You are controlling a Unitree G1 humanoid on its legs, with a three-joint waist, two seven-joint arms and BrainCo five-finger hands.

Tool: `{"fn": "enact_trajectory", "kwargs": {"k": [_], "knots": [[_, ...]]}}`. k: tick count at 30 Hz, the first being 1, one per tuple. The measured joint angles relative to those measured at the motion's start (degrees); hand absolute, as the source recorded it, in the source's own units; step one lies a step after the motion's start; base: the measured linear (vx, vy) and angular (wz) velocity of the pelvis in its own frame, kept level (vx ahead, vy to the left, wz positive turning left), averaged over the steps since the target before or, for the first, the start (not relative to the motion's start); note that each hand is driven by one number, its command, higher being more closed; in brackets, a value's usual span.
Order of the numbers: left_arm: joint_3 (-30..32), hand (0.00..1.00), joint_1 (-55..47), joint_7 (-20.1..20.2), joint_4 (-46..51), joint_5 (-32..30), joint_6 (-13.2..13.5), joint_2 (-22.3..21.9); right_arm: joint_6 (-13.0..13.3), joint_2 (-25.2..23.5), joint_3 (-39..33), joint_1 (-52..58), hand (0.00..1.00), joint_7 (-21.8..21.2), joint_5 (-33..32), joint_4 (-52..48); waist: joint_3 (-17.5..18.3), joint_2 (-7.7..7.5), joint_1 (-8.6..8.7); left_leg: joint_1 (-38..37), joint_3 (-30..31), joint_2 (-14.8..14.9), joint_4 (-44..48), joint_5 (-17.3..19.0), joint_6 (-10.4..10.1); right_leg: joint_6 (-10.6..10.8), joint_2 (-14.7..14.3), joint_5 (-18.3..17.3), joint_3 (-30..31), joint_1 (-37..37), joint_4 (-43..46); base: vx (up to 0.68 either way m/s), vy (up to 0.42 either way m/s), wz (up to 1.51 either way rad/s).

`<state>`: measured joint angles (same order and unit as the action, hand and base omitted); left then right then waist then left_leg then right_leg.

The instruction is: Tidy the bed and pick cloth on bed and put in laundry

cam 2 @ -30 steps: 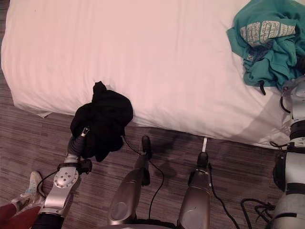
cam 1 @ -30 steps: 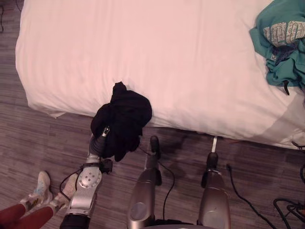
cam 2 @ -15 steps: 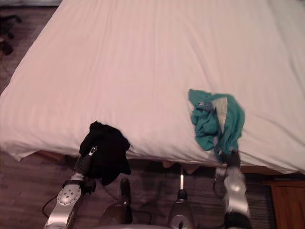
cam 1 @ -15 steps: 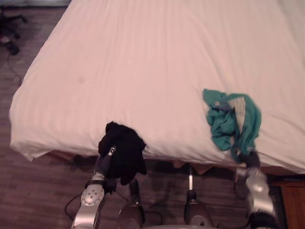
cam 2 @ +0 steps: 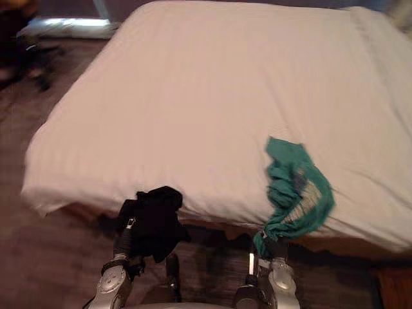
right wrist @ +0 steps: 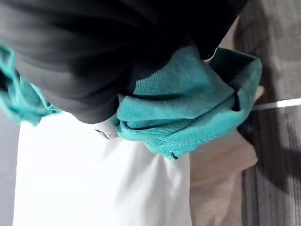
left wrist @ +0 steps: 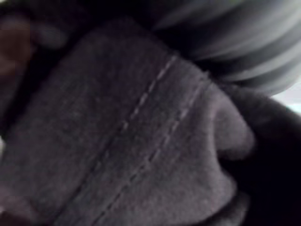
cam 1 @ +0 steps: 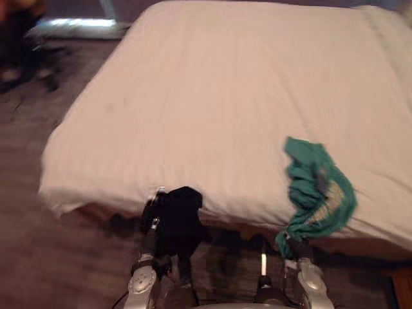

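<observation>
A black cloth (cam 1: 178,217) hangs bunched off the bed's front edge. My left hand (cam 1: 152,215) is curled into it and holds it clear of the floor; in the left wrist view the dark fabric (left wrist: 127,141) lies right against the hand's ribbed cover (left wrist: 235,42). A teal cloth (cam 1: 320,190) trails from the white bed (cam 1: 225,96) over its front edge, drawn into a strand. My right hand (cam 2: 273,256) grips that strand's lower end. In the right wrist view the teal cloth (right wrist: 188,108) is bunched under the hand's cover (right wrist: 94,61).
The white sheet (cam 2: 212,90) lies smooth over the rest of the bed. Wooden floor (cam 1: 38,257) runs along the bed's left side and front. Dark objects (cam 1: 22,45) stand on the floor at the far left.
The camera has moved, shifting the whole picture. The teal cloth has been dragged from the sheet to hang over the bed's front edge. The black cloth stays in my left hand.
</observation>
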<state>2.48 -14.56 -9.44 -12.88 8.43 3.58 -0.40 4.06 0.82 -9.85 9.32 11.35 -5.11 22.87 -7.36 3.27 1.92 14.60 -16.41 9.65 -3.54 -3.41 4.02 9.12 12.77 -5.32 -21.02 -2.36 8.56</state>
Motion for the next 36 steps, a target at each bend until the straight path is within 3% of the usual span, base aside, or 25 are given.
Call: {"fn": "enact_trajectory", "kwargs": {"k": [2,3,4,6,7,8,9,10,12,13,15,16,17,18,19,20,21,22,23,24,26,27,28,29,36], "knots": [[0.20,1.00,0.42,-0.76,-1.03,-0.01,-0.02,-0.50,-0.04,1.50,-1.74,-1.48,1.00,1.71,0.02,-0.13,-0.55,0.82,-1.42,0.15,-12.22,0.90,7.14,0.55,1.34,0.95,1.89,-1.05,-5.41,2.63,1.54,0.08,0.039,1.55],[0.16,1.00,-0.42,-0.82,-0.79,-0.02,0.02,-1.02,-0.11,3.09,-2.27,-1.59,1.00,2.46,0.02,-0.41,-0.44,2.37,-1.39,-1.46,-15.38,1.39,8.27,-1.24,2.87,1.14,2.02,-1.76,-7.45,4.19,3.39,0.10,0.073,1.60],[0.17,1.00,-2.03,-0.99,-0.62,-0.02,0.08,-0.89,-0.20,4.23,-3.49,-1.04,1.00,3.66,0.05,-0.42,-0.37,2.38,-1.67,-2.63,-14.15,-0.51,7.43,-4.97,3.96,1.42,4.05,-3.91,-11.14,6.55,6.66,0.08,0.062,1.62],[0.43,1.00,-2.83,-1.67,0.39,-0.01,0.21,-0.48,-0.20,4.08,-4.91,-0.15,1.00,4.97,0.24,-0.73,0.39,1.68,-1.85,-2.29,-14.83,-2.56,5.59,-1.90,5.04,1.48,5.11,-5.48,-16.77,9.68,6.13,0.03,0.028,1.67],[0.57,1.00,-1.69,-1.95,0.24,0.00,0.19,0.15,-0.21,3.34,-6.58,1.00,1.00,5.97,0.47,-1.92,0.17,0.53,-0.86,-0.77,-20.76,-2.28,9.13,4.15,6.73,3.44,4.91,-4.15,-23.00,12.61,2.07,0.02,0.064,2.34],[0.62,1.00,-0.12,-1.91,0.09,-0.01,0.33,-0.54,-0.39,3.09,-8.46,2.34,1.00,6.98,0.69,-2.07,-0.25,-0.20,-0.69,-0.13,-28.87,-0.11,12.86,7.23,7.14,3.64,4.81,-3.30,-29.18,14.43,1.08,0.03,0.086,2.32],[0.60,1.00,-0.10,-1.95,0.07,-0.01,0.42,-0.68,-0.55,3.18,-8.86,2.55,1.00,7.48,0.69,-2.20,0.06,0.81,-0.44,0.02,-31.19,0.92,13.51,7.10,7.30,3.65,4.50,-3.30,-30.88,14.91,1.84,0.06,0.098,1.93],[0.71,1.00,-0.09,-1.94,-0.19,-0.02,0.39,-0.66,-0.75,3.14,-9.38,3.03,1.00,7.82,0.68,-2.39,-0.07,0.76,0.46,0.93,-32.26,1.61,14.74,6.94,7.50,3.64,4.35,-3.31,-34.07,15.96,3.46,0.09,0.089,1.42],[0.75,1.00,0.02,-1.93,-0.19,-0.07,0.35,-0.91,-1.28,3.00,-9.36,4.63,1.00,7.89,0.71,-4.40,-0.23,0.40,0.09,2.99,-29.38,1.04,16.41,6.64,7.05,3.61,5.74,-3.29,-37.68,16.60,8.78,0.09,0.098,1.41],[0.83,1.00,0.09,-1.93,-0.19,-0.10,0.09,-0.96,-1.67,2.32,-9.31,4.52,1.00,7.53,0.97,-6.17,-0.47,-0.02,-0.06,4.07,-26.17,-0.57,16.59,6.64,7.04,3.04,8.73,-3.10,-38.86,16.21,16.54,0.08,0.134,1.43],[0.93,1.00,0.30,-1.97,-0.21,-0.09,-0.39,-0.96,-1.67,1.97,-8.27,3.64,1.00,7.15,1.27,-7.64,-0.81,-0.52,-0.35,3.68,-23.02,-2.98,15.36,6.69,7.00,-5.49,13.47,-0.83,-36.59,14.42,28.21,0.12,0.128,1.61],[1.54,1.00,0.76,-2.44,-0.18,-0.13,-0.42,-0.91,-1.62,1.69,-6.81,2.60,1.00,6.87,1.24,-7.66,-1.05,-0.67,0.00,3.58,-20.12,-5.26,13.06,6.57,6.80,-12.53,13.31,-3.22,-29.54,10.58,34.91,0.13,0.096,1.89],[1.54,1.00,1.66,-3.66,-0.21,-0.14,-0.50,-0.88,-1.48,1.90,-5.38,1.41,1.00,6.37,1.23,-8.25,-1.56,-0.08,0.50,3.17,-16.61,-8.01,8.74,6.63,6.13,-11.74,8.66,-6.83,-20.69,5.70,36.88,0.09,0.094,2.16],[1.51,1.00,3.10,-4.32,-1.09,-0.13,-0.49,-0.82,-1.11,1.88,-4.77,0.82,1.00,5.71,1.13,-8.78,-1.93,0.19,1.86,2.50,-16.59,-9.17,6.46,10.35,3.86,-10.93,4.05,-9.02,-13.97,2.37,35.49,0.04,0.114,2.30],[1.73,1.00,4.73,-4.68,-2.05,-0.10,-0.54,0.37,-0.59,0.33,-4.14,0.34,1.00,4.68,1.09,-8.90,-2.47,-1.71,3.52,3.59,-18.26,-10.08,11.12,16.34,-0.47,-11.13,1.69,-11.40,-8.02,-1.15,33.72,0.03,0.053,2.09],[2.29,1.00,5.44,-4.69,-1.16,-0.12,-0.22,2.53,-0.23,-1.43,-2.94,0.06,1.00,3.94,1.00,-10.03,-3.57,-5.63,2.84,6.27,-15.60,-7.45,30.91,17.26,7.63,-9.68,2.92,-14.66,-1.76,-4.29,33.28,0.08,-0.017,1.82],[2.00,1.00,4.72,-4.90,-2.30,-0.11,0.05,2.70,0.61,-2.86,-3.02,0.30,1.00,3.22,0.68,-10.66,-5.21,-4.69,1.85,1.72,-8.39,-4.69,30.79,14.80,3.27,-5.96,0.51,-17.95,3.41,-4.67,28.93,0.08,-0.026,1.48],[1.59,1.00,5.54,-4.89,-3.70,-0.10,-0.71,2.24,0.36,-2.67,-3.14,0.61,1.00,3.29,0.49,-10.72,-5.63,-5.24,2.10,-0.34,-6.46,-6.50,27.99,14.35,2.63,-5.55,-0.99,-18.35,8.81,-5.05,24.81,0.07,-0.008,1.30],[1.14,1.00,5.44,-4.71,-3.63,-0.10,-0.80,1.92,-0.25,-2.62,-3.11,1.33,1.00,3.37,0.45,-10.54,-5.57,-5.18,1.84,-1.71,-5.23,-8.40,25.09,13.00,2.01,-3.80,-2.22,-17.60,12.19,-6.11,21.25,0.08,0.055,1.46],[-0.60,1.00,2.71,-4.57,-3.48,-0.11,-0.72,1.67,-0.16,-2.95,-2.95,2.34,1.00,3.40,0.42,-10.44,-4.80,-3.83,1.94,-4.01,-2.55,-10.06,19.36,10.83,1.31,-2.34,-4.84,-13.18,16.12,-5.97,15.43,0.08,0.023,1.06],[-1.92,1.00,0.86,-4.45,-3.40,-0.13,-0.57,1.67,-0.16,-3.05,-2.78,3.15,1.00,3.41,0.41,-10.27,-3.50,-3.34,1.69,-5.41,-2.07,-10.70,16.11,9.74,0.37,-3.60,-5.92,-8.91,18.13,-5.61,11.04,0.14,0.011,0.77],[-2.41,1.00,0.69,-4.46,-3.54,-0.13,-0.66,1.57,-0.23,-3.02,-2.58,3.00,1.00,3.41,0.40,-10.03,-3.62,-3.17,1.16,-5.35,-1.47,-11.10,15.90,8.30,1.90,-4.37,-5.87,-5.50,17.53,-4.30,9.26,0.21,-0.025,0.48],[-2.50,1.00,0.63,-4.45,-3.51,-0.12,-0.74,1.51,-0.31,-3.15,-2.54,3.00,1.00,3.44,0.28,-9.97,-3.59,-3.05,0.66,-5.35,-1.17,-11.03,16.18,7.98,2.16,-4.65,-6.02,-4.83,17.04,-3.65,8.49,0.17,-0.028,0.26],[-5.24,1.00,0.58,-1.88,-5.72,0.04,-0.57,-0.08,-0.32,-3.83,-0.91,6.19,1.00,2.34,-1.32,-7.40,2.06,-1.80,-1.96,-12.33,1.46,-9.78,-2.24,-2.74,-1.62,-6.88,-10.60,2.22,14.71,2.04,-4.80,0.03,-0.004,0.04],[-5.19,1.00,0.59,-1.89,-6.61,0.00,-0.57,-0.08,-0.28,-3.76,-0.94,6.50,1.00,2.30,-1.26,-5.46,2.12,-1.92,-1.96,-12.91,0.67,-9.66,-2.22,-2.71,-1.66,-6.95,-10.68,2.17,15.41,2.20,-4.87,0.00,0.000,-0.05]]}}
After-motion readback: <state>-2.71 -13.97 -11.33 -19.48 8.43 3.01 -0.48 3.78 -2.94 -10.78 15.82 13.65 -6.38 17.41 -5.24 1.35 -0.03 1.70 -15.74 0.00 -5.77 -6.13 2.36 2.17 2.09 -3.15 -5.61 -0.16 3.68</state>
